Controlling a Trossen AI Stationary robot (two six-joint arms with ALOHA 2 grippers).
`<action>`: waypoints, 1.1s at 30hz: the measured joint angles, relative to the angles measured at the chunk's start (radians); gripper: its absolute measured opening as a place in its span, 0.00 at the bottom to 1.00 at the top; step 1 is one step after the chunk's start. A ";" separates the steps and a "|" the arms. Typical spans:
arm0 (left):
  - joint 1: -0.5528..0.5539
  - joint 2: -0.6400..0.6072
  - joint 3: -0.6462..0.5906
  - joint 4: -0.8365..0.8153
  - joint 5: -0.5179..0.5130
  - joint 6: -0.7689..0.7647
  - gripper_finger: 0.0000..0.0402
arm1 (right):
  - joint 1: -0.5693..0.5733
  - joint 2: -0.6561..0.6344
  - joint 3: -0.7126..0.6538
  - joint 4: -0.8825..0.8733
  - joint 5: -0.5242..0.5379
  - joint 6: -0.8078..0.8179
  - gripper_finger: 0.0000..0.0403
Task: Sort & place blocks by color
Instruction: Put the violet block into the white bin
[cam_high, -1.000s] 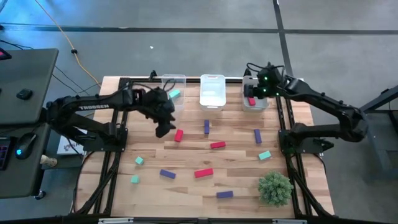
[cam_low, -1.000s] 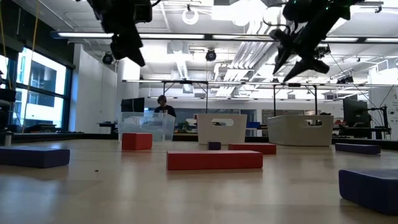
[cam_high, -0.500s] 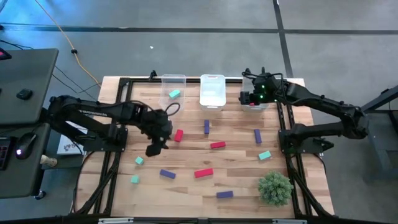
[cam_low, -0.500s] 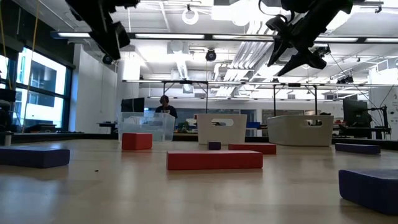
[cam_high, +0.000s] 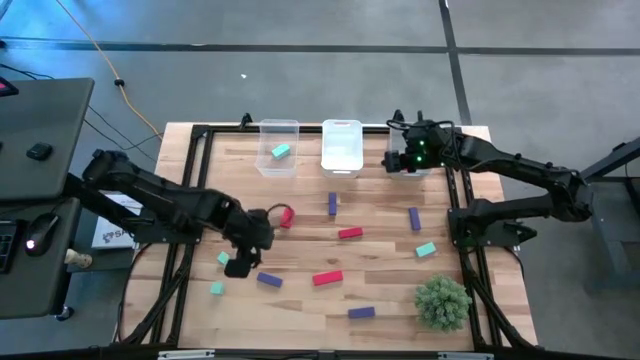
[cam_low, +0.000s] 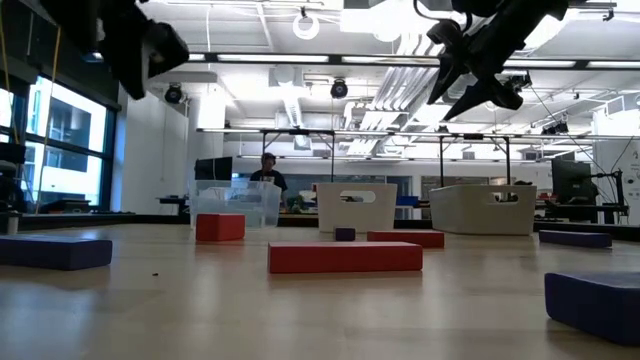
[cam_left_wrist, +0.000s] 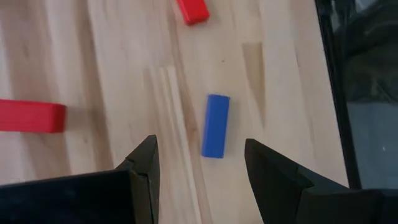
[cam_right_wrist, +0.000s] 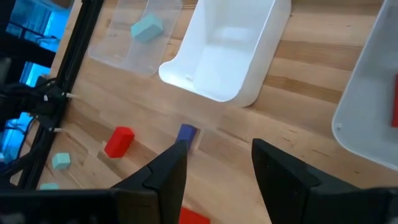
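The left claw hangs above the near-left part of the table with its fingers spread and nothing between them, and its wrist view looks straight down on a purple bar lying flat on the wood, framed in the gap between the 2 fingers; on the overhead view this is probably the purple bar just beside the claw. The right claw hovers high at the far side, near the right-hand bin, also spread and empty. The blocks are scattered: red bars and purple bars lie across the middle and near side of the table, teal pieces sit near the left edge and at the right, 1 teal piece already lies in the clear left bin, and something red shows in the right-hand bin. The white middle bin looks empty. Judging by their look, the blocks are small, rigid and light, with smooth flat faces, so they should not deform but could skid or twist on the wood if nudged off-centre. The best hold on the purple bar appears to be across its 2 long sides at mid-length, fingers square to those faces, so it lifts level and does not swing.
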 joint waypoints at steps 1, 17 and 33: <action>-0.010 0.017 -0.001 -0.009 -0.001 -0.011 0.38 | 0.001 0.000 0.000 0.000 0.000 0.000 0.42; -0.137 0.296 -0.001 0.030 0.001 -0.091 0.38 | 0.002 0.000 0.000 0.028 0.000 -0.027 0.42; -0.158 0.420 -0.001 0.095 -0.015 -0.158 0.38 | 0.002 0.000 0.000 0.030 -0.004 -0.046 0.42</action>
